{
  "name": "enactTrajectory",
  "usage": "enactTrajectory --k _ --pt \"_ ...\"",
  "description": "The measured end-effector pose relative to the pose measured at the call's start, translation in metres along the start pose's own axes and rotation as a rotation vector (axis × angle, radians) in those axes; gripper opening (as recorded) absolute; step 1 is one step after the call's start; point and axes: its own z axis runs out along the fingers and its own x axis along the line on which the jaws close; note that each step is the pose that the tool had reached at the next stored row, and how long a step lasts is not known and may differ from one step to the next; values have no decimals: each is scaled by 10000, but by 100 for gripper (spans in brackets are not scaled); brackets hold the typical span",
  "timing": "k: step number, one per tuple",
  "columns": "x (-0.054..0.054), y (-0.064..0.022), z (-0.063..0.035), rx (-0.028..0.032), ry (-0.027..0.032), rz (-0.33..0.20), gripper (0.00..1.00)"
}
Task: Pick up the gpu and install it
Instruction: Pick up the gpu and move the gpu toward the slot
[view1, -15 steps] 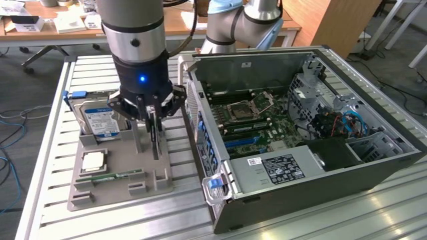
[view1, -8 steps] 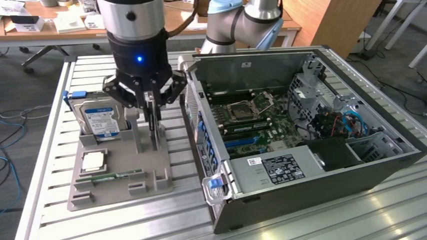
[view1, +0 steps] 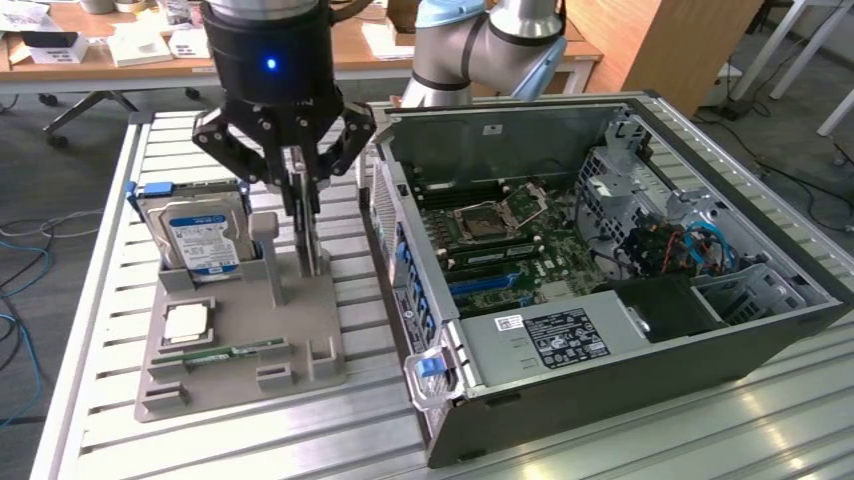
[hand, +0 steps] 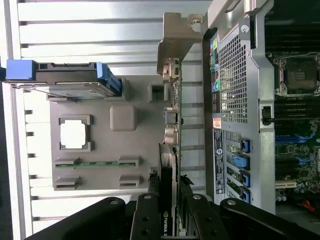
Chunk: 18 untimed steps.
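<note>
The gpu (view1: 312, 232) is a thin dark card standing on edge over the grey holder (view1: 214, 385), on the side nearest the computer case. In the wrist view its silver bracket (hand: 173, 46) points away from me and the card (hand: 168, 162) runs back between my fingers. My gripper (view1: 306, 200) hangs straight down over the holder with one finger on each face of the card, shut on it; in the wrist view the gripper (hand: 169, 185) shows the same hold. Whether the card's lower edge still rests in the holder I cannot tell.
The holder also carries a silver hard drive with a blue label (view1: 200, 238), a square processor (view1: 187, 322) and a green memory stick (view1: 230, 352). The open computer case (view1: 747, 340) lies at the exterior view's right, its motherboard (view1: 514, 250) facing up with blue slots. Slatted aluminium table (view1: 94, 300) underneath.
</note>
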Motion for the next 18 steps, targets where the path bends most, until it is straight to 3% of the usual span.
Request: enactTrajectory --k 10,18 --pt "-16 18 -438 0 -3 0 26" --pt "-24 20 -456 0 -4 0 26"
